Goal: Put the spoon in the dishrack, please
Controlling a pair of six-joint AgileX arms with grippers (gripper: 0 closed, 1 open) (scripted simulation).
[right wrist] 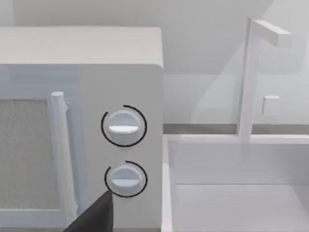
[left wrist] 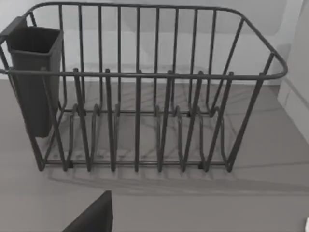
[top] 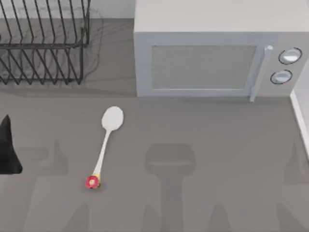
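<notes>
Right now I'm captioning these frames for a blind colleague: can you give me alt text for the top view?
A white spoon lies flat on the grey table, bowl toward the back, red knob toward the front. Behind it to the left stands the black wire dishrack; a grey microwave sits at the back right. A dark part of the left arm shows at the left edge.

Spoon (top: 106,143) lying on grey table (top: 217,159), dishrack (top: 43,41) far left, microwave (top: 217,53) behind
</notes>
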